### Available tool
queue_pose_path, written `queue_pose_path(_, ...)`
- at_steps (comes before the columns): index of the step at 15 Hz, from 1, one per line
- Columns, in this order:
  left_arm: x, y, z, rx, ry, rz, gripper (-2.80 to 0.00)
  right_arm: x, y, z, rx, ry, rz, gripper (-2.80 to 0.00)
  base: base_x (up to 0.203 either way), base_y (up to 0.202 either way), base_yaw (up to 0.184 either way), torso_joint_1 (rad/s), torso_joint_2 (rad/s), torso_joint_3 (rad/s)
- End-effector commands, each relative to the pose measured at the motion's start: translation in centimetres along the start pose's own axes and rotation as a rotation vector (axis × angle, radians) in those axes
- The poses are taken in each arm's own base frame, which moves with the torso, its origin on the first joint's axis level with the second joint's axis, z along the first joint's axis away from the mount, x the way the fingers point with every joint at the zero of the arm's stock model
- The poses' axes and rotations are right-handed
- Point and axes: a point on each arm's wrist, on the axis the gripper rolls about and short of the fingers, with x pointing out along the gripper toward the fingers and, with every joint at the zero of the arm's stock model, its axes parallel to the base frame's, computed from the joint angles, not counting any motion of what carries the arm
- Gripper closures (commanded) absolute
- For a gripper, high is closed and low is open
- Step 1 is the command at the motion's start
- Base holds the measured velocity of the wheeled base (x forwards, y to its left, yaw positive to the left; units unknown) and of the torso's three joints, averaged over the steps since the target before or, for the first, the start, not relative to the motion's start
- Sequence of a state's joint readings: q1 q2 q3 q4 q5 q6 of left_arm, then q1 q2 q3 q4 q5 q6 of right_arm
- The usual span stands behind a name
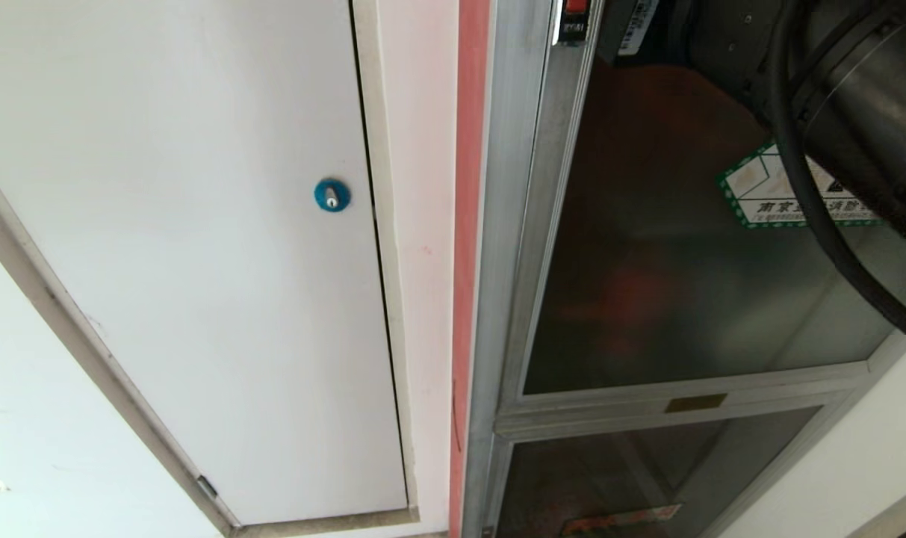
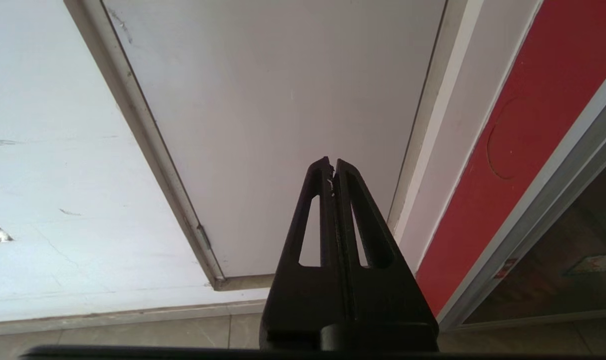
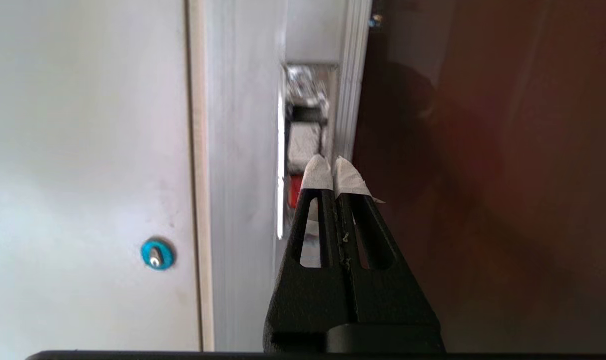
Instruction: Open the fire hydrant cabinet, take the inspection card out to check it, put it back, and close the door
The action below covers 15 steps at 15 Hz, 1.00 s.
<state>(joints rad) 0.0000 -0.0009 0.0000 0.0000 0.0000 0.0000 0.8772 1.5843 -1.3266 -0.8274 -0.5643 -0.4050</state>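
The fire hydrant cabinet (image 1: pixel 509 224) fills the right of the head view, its aluminium frame beside a red strip of wall. The door (image 1: pixel 647 261) of dark smoky glass lies closed in the frame and carries a green-bordered sticker (image 1: pixel 766 190). My right arm (image 1: pixel 856 90) reaches in at the upper right. My right gripper (image 3: pixel 334 165) is shut on nothing, its white-taped tips just in front of a recessed latch (image 3: pixel 305 145) in the door's frame edge. The inspection card is hidden. My left gripper (image 2: pixel 332 167) is shut and parked low, pointing at the white panel.
A plain white panel door (image 1: pixel 199 261) with a blue round lock (image 1: pixel 332 195) stands left of the cabinet. Below the big glass door is a smaller dark glass panel with a red strip label (image 1: pixel 621 519). Tiled floor (image 2: pixel 133 335) shows under the left gripper.
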Motion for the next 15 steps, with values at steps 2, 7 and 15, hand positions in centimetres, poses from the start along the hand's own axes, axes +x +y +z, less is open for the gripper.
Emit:
queue_pose_path(2, 0.0, 0.0, 0.0, 0.0, 0.001, 0.0, 0.0, -0.8, 0.7, -0.8, -0.005, 0.049, -0.016, 0.0, 0.0, 0.0, 0.0, 0.0, 0.0, 0.0)
queue_pose_path(7, 0.0, 0.0, 0.0, 0.0, -0.001, 0.0, 0.0, -1.4, 0.0, 0.1, -0.002, 0.063, -0.036, 0.0, 0.0, 0.0, 0.0, 0.0, 0.0, 0.0)
queue_pose_path(15, 0.0, 0.0, 0.0, 0.0, 0.001, 0.0, 0.0, -2.3, -1.2, 1.5, -0.062, 0.122, 0.003, 0.0, 0.0, 0.0, 0.0, 0.0, 0.0, 0.0)
